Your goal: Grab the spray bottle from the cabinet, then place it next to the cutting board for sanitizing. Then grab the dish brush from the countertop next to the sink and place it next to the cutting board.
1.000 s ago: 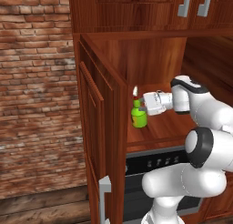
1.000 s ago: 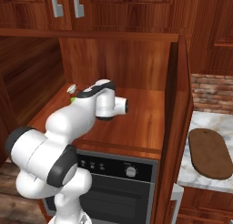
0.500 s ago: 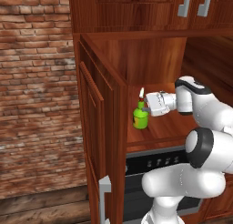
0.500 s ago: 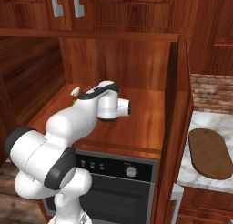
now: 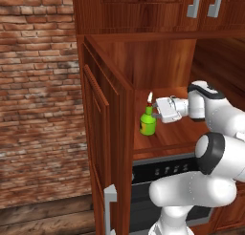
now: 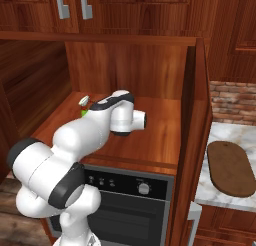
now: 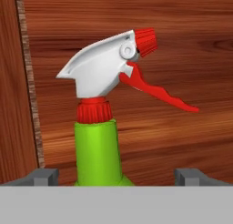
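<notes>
So far nothing is moved; the spray bottle (image 5: 147, 124) stands on the cabinet (image 5: 107, 133) shelf, the tool (image 5: 154, 110) spread wide beside its neck, ungrasped; cutting board (image 6: 231, 168) placement and brush remain.

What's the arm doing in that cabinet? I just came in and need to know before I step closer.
The arm is reaching into the open cabinet for the spray bottle, which stands upright on the shelf. The gripper is open at the bottle's neck, a finger on either side in the hand view, not closed on it yet. The cutting board lies on the counter to the right, with nothing placed beside it.
</notes>
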Controlling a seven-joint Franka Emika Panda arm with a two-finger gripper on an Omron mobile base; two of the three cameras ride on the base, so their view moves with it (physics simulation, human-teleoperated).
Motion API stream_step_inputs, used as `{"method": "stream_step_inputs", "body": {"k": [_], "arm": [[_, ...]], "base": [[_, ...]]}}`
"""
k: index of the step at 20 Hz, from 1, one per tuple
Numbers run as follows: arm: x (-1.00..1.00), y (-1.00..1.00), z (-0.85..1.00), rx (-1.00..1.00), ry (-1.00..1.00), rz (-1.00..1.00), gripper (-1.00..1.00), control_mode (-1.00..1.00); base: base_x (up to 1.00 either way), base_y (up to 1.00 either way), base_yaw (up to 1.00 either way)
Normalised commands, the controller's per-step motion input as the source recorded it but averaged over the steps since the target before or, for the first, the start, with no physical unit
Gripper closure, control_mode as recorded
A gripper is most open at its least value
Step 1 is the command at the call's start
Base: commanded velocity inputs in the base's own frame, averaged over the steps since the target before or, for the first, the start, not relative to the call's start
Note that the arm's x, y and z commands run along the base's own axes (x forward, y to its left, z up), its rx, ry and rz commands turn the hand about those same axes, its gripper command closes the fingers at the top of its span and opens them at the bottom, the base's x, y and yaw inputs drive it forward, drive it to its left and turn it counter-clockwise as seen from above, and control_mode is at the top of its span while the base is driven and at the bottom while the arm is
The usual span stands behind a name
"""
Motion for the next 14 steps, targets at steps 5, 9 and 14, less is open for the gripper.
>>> {"method": "stream_step_inputs", "body": {"k": [5,9,14], "arm": [[0.0,0.0,0.0,0.0,0.0,0.0,-1.0,-1.0],[0.01,0.07,0.0,0.0,0.0,0.0,-1.0,-1.0],[-0.05,0.38,0.03,0.0,0.0,0.0,-1.0,-1.0]], "base": [[0.0,0.0,0.0],[0.0,0.0,0.0],[0.0,0.0,0.0]]}}
